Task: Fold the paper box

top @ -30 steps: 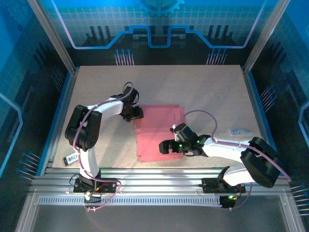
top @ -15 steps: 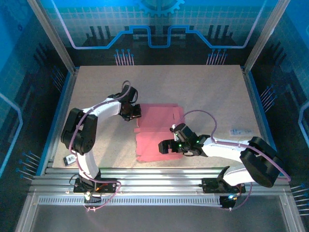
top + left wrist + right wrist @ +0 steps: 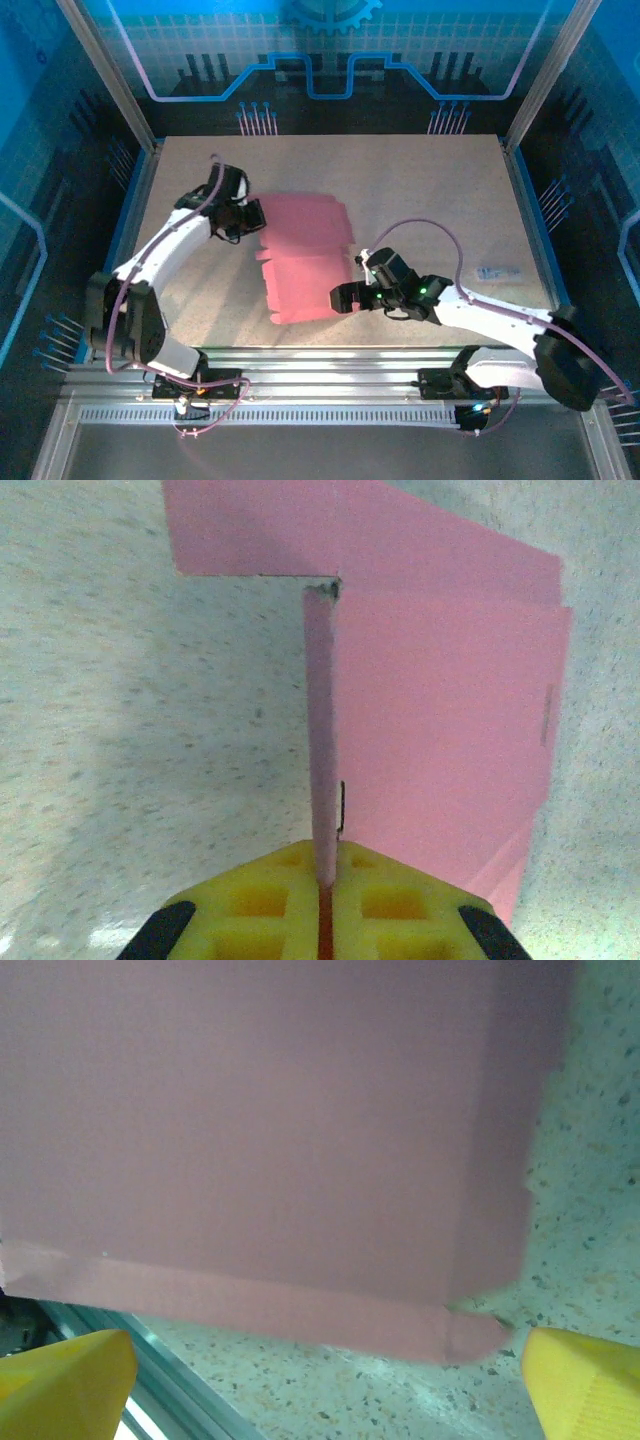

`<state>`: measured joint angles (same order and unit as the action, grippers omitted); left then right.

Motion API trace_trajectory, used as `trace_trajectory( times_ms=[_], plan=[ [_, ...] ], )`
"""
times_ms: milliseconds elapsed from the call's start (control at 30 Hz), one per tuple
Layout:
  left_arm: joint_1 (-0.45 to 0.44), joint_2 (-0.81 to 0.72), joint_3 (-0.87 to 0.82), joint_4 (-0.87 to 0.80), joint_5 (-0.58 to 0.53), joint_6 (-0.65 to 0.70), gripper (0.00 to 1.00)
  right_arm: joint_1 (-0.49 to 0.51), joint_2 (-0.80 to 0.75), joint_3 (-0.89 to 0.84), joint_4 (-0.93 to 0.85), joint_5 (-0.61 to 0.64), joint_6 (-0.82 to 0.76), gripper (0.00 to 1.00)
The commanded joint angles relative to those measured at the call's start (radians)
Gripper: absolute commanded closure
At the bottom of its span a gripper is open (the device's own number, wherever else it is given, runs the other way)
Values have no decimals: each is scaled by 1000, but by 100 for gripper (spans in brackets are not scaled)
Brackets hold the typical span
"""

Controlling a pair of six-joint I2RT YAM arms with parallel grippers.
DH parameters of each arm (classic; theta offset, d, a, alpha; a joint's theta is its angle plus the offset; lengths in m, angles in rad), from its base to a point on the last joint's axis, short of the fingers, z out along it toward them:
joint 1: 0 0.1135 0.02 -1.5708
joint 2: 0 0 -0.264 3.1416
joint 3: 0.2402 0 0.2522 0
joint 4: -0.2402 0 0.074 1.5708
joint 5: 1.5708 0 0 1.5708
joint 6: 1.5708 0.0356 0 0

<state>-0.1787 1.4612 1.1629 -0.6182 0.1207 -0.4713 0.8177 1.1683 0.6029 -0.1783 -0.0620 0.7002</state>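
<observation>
A pink paper box [image 3: 305,255], a flat flapped cut-out sheet, is held up off the speckled table [image 3: 430,190] by the left gripper, a little left of the middle, between the two arms, with its pink face up. The left gripper [image 3: 250,215] reaches in from the far left and meets the sheet at its far left corner. Seen from the left wrist, the yellow pads [image 3: 270,900] are pressed together on a narrow flap [image 3: 320,730] of the card. The flap stands upright and edge-on, running straight away from the jaws to a notch in the sheet's outline, while the rest of the pink card spreads out to its right and beyond it. The right gripper [image 3: 342,297] sits at the sheet's near right edge, its arm stretched low across the table from the right. From the right wrist, its two yellow fingers [image 3: 60,1380] are spread wide apart at the lower corners of the view. Beyond them are the card's broad pink panel and a creased strip along its near edge, which ends in a small rounded tab. Whether those fingers touch the card cannot be told. A small pale label [image 3: 497,271] lies on the bare table well to the right, apart from the sheet and both grippers.
</observation>
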Motion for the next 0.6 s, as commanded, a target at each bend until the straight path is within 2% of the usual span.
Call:
trace_trajectory(
  times_ms=[0, 267, 433, 567],
  plan=[
    [74, -108, 37, -165, -5, 38, 91, -8, -78, 39, -118, 25, -35, 0],
    [143, -221, 261, -494, -180, 148, 88, -106, -183, 43, -233, 19, -58, 0],
    [148, -219, 441, -643, -306, 159, 88, -158, -209, 25, -252, -5, -65, 0],
    [148, -192, 566, -730, -367, 156, 87, -176, -233, 7, -255, -14, -65, 0]
  ],
)
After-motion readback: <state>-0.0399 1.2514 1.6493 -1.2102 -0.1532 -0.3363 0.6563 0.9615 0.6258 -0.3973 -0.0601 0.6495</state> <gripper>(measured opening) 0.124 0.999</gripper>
